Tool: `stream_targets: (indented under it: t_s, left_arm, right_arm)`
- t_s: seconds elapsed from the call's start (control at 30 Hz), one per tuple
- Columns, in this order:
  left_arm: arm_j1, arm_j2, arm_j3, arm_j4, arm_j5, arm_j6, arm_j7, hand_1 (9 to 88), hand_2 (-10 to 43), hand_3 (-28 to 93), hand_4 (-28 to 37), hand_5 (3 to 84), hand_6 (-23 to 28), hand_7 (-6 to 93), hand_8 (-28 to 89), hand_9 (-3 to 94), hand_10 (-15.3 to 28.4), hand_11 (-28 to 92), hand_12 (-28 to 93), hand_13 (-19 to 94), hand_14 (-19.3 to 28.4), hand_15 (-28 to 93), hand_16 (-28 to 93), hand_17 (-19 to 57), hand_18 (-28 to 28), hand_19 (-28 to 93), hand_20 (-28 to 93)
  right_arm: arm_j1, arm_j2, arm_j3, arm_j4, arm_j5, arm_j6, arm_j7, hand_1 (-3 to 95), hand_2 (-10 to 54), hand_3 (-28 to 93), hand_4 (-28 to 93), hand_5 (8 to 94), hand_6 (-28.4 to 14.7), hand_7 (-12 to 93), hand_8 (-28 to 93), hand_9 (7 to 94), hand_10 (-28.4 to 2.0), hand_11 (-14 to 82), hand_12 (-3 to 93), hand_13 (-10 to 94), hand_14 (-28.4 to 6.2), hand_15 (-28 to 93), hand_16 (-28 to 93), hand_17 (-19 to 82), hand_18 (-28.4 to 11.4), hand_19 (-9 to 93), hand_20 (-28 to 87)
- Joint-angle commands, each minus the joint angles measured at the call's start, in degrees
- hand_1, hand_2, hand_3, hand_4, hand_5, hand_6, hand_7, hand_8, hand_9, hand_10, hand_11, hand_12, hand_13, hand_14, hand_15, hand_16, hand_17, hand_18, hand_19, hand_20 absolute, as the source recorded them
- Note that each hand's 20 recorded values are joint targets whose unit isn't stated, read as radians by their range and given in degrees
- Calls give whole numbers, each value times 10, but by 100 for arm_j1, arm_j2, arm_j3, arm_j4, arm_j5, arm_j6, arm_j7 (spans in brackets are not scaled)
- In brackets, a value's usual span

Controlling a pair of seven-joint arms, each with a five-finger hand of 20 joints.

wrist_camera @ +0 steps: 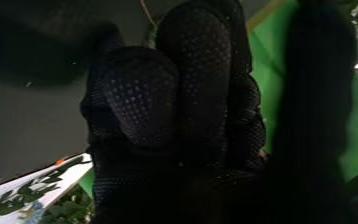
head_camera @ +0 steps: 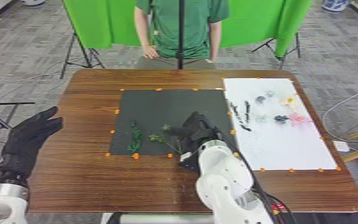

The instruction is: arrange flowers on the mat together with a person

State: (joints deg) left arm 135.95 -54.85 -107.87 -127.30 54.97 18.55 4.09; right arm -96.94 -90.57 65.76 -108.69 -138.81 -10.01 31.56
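I can't tell whether my right hand (head_camera: 196, 131) grips anything; a low leftward sweep could drag the flower (head_camera: 156, 138).

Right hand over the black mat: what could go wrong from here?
The right hand is right by the small pale-green sprig, so a sideways move might drag or twist it; I can't tell whether it is held.

The leafy green sprig lies farther left on the black mat, so a wide leftward sweep could knock it askew.

The right arm's cables run close to the white mat and might catch its corner.
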Motion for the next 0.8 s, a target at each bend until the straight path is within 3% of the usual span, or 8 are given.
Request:
stream_targets:
  t_s: [0.03,0.27,0.7,0.8]
  left_arm:
    - [98,-59,-42,-8,19,-74,-88,197,49,670,-283,402,38,94,-62,421,138,147,124,336,169,89,27,44,121,27,158]
    - [83,-45,-73,1,15,-121,-143,199,50,664,-283,402,39,94,-62,420,137,147,125,335,169,89,28,43,122,27,159]
    - [28,-53,-30,21,7,-156,-167,196,51,660,-283,400,40,92,-61,419,138,147,126,332,171,87,30,40,123,28,157]
    - [58,-78,-50,12,2,-144,-146,194,51,662,-283,400,39,92,-61,419,137,146,126,332,171,87,30,40,123,28,158]
  right_arm:
    - [-256,73,58,-272,-501,-432,125,337,-88,639,-152,858,-11,265,-75,937,-113,349,202,822,-125,585,294,311,-186,530,354]
    - [-346,131,174,-507,-279,-1157,409,318,-49,626,-145,873,-14,250,-74,937,-118,365,195,827,-133,592,294,309,-194,537,357]
    - [-254,63,-30,-516,128,-1912,532,268,102,534,-136,886,-22,156,-84,937,-125,376,191,820,-152,598,305,302,-205,542,343]
    - [-217,43,-78,-477,103,-1991,493,264,114,523,-133,878,-24,148,-84,937,-128,375,193,813,-157,602,308,301,-204,535,337]
